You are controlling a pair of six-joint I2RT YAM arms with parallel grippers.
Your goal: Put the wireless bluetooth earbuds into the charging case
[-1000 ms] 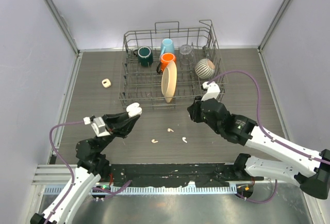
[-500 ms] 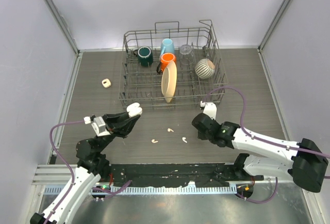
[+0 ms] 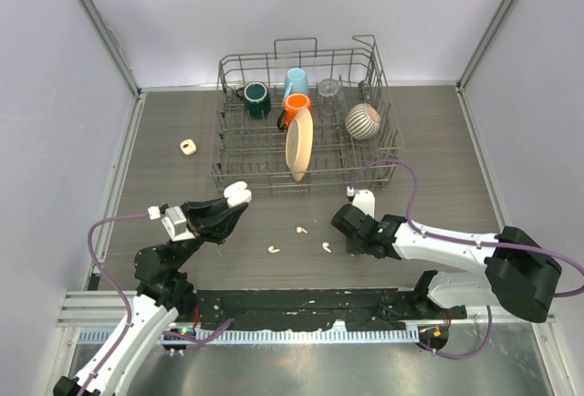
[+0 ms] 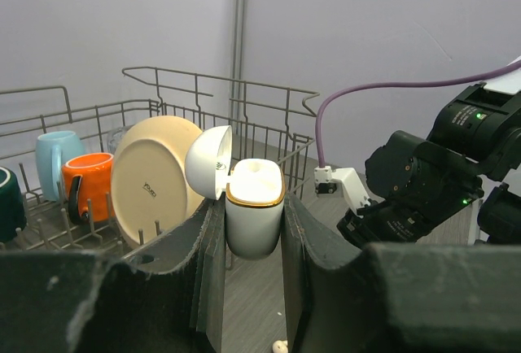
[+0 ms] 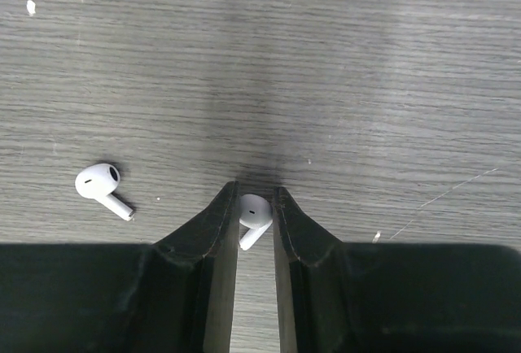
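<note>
Fingers of the right gripper [image 5: 255, 193] were pressed down to the grey wooden table [image 5: 391, 60] and clenched on an earbud [image 5: 253, 209]. Its white head sat between the two fingertips, and its short stem slanted back into the gap behind them. A second earbud [image 5: 102, 182] lay loose on the table, off to the left of those jaws and a little ahead of them, well apart from the pinched one. From above, a third earbud [image 3: 273, 250] lay farther out on the same side, between the two grippers.

The left gripper [image 4: 251, 203] was raised above the table with its jaws grasping the charging case [image 4: 254, 231] by its two sides. The case stood upright between the fingers, its top poking up past the fingertips. Its lid [image 4: 207, 162] was swung open to the left of the jaws, and the gold-rimmed top was bare. Beyond these jaws stood a wire dish rack [image 4: 269, 105]. In it, ahead and to the left, a cream plate [image 4: 151, 174] stood on edge. An orange mug [image 4: 89, 178] and a pale blue mug [image 4: 57, 154] sat farther left.
</note>
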